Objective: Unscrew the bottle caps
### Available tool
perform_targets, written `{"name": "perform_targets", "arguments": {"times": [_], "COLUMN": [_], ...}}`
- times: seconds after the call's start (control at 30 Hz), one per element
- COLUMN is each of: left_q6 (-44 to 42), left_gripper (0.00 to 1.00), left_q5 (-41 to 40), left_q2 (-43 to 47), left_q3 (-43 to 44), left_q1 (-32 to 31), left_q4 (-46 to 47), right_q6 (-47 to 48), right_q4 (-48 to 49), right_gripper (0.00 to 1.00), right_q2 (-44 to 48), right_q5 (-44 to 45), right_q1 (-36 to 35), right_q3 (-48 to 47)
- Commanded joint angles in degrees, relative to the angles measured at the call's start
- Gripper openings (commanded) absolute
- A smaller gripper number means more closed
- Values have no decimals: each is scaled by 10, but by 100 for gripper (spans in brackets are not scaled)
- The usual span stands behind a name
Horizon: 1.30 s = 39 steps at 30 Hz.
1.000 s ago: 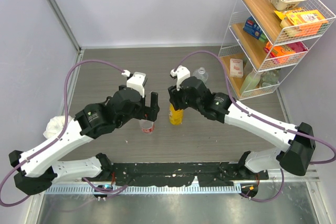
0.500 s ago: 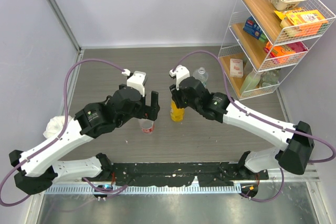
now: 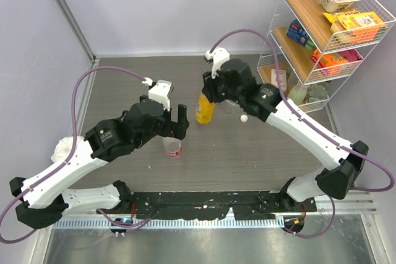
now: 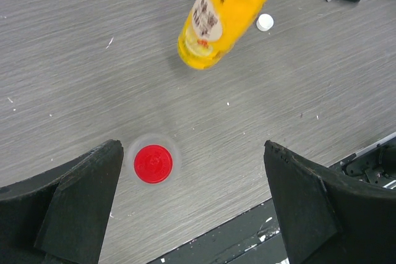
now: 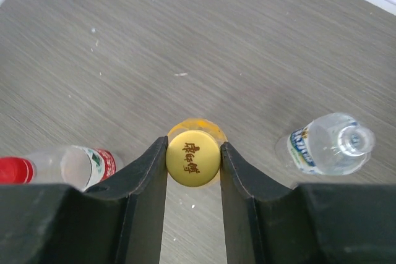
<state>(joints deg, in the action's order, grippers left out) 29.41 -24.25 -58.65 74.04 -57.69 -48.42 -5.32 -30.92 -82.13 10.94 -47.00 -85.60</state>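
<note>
My right gripper (image 5: 193, 159) is shut on the yellow cap (image 5: 193, 157) of the yellow-orange bottle (image 3: 205, 108) and holds it by the top, tilted. That bottle also shows in the left wrist view (image 4: 219, 13). My left gripper (image 4: 192, 202) is open and empty above the clear red-label bottle (image 3: 174, 148), whose red cap (image 4: 153, 164) sits close to my left finger (image 4: 80, 208). The clear blue-white label bottle (image 5: 331, 149) stands uncapped to the right. A small white cap (image 3: 244, 118) lies loose on the table.
A wire rack (image 3: 322, 41) with wooden shelves of snack boxes stands at the back right. A crumpled white cloth (image 3: 65, 148) lies at the left edge. Grey walls close the back and left sides.
My right gripper has carried the yellow-orange bottle by its cap away from the arm bases, toward the back. The loose white cap now shows. My left arm has barely moved.
</note>
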Motion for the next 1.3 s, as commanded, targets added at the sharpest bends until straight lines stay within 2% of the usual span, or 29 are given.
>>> {"name": "perform_targets", "arguments": {"times": [0.0, 0.1, 0.2, 0.37, 0.63, 0.97, 1.27], "left_q6": [-21, -26, -34, -54, -52, -37, -29], "left_gripper": [100, 100, 100, 100, 100, 100, 82], "left_q5": [5, 14, 31, 78, 134, 204, 232], "left_q2": [-1, -3, -7, -22, -34, -11, -13], "left_q3": [25, 30, 37, 51, 37, -20, -38], "left_q1": [-2, -1, -1, -2, -2, -1, -2], "left_q4": [26, 35, 47, 70, 97, 124, 119], "right_q6": [-12, -27, -54, -80, -124, -168, -184], "right_q4": [-39, -49, -42, -24, 15, 51, 63], "right_gripper": [1, 1, 1, 1, 2, 1, 2], "right_q2": [9, 19, 33, 59, 95, 103, 96], "right_q5": [-160, -240, -365, -506, -626, -675, -679], "right_q1": [76, 115, 166, 201, 221, 234, 240], "right_q3": [-66, -77, -69, -46, -23, -25, -23]}}
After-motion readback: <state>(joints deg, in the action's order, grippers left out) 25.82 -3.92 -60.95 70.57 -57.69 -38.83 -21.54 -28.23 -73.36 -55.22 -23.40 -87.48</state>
